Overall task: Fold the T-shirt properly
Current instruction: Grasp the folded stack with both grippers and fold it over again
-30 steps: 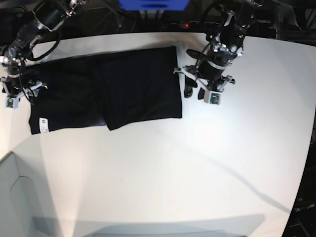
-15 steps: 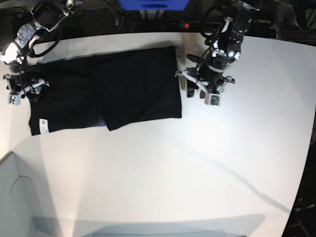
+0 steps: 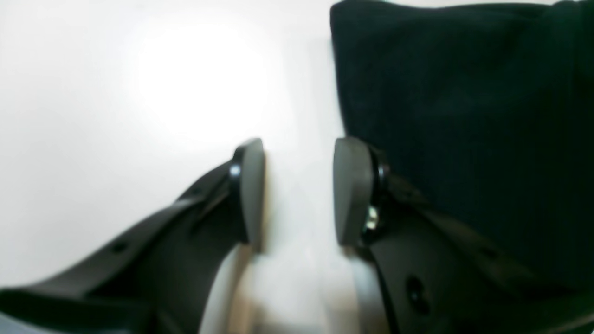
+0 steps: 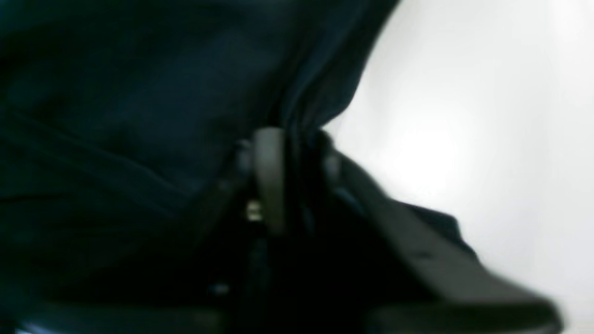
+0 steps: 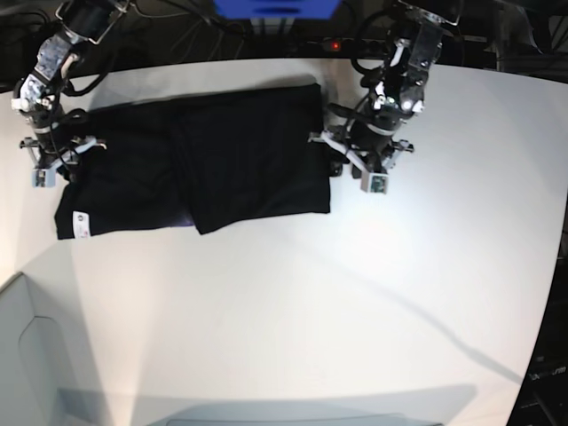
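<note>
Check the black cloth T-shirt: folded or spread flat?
Partly folded. In the base view the black cloth T-shirt has one half doubled over the middle, its edge forming a raised overlapping panel; the other end lies single.

The black T-shirt (image 5: 191, 169) lies flat across the far side of the white tabletop (image 5: 355, 293), partly folded, with one panel doubled over the middle. A small white label (image 5: 78, 227) shows at its near corner. One edge is bunched and raised.

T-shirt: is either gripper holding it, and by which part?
The right gripper is shut on a bunched edge of the T-shirt. The left gripper is open beside the shirt's other edge, holding nothing.
</note>
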